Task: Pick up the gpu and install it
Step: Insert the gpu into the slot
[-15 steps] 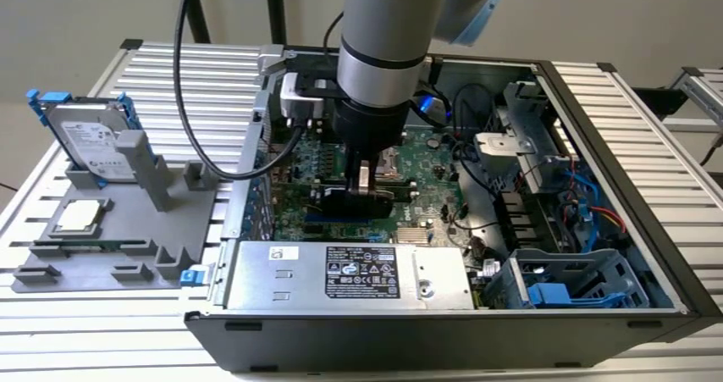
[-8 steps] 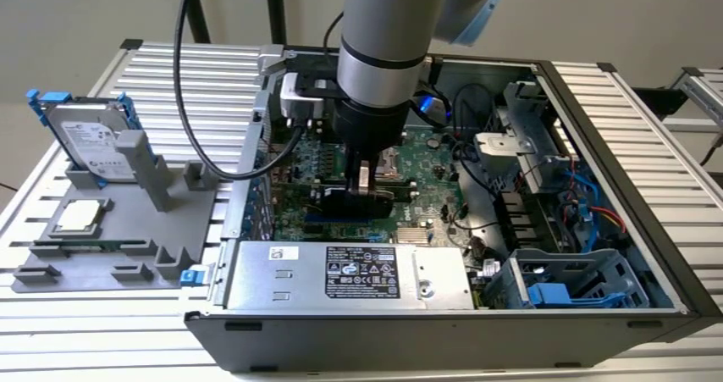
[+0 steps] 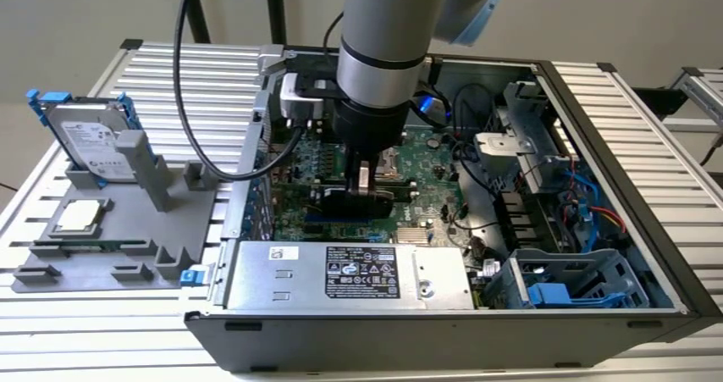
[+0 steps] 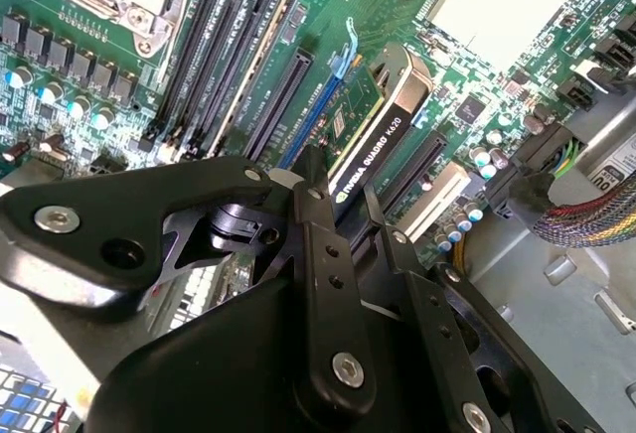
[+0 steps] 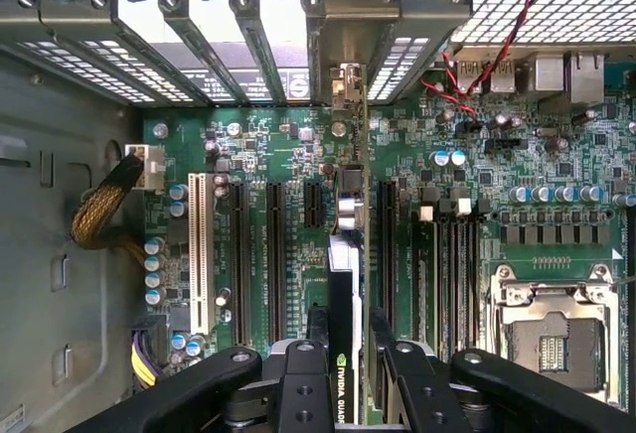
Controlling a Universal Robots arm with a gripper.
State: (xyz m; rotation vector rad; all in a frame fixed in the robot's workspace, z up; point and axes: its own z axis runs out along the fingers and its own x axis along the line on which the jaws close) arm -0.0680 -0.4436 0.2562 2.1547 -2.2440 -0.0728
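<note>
The claw (image 5: 343,368) is clamped on the graphics card (image 5: 345,284) — held on edge over the green motherboard (image 5: 268,145), inside the open computer case (image 3: 632,145).

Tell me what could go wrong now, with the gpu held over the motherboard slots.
1. The gpu, edge-on in the gripper, sits among close parallel slots; it could drop into the wrong one.
2. It looks tilted in the second wrist view; pressing down could jam it or stress the board.
3. Its bracket may catch the rear slot frame rather than slide in.
</note>
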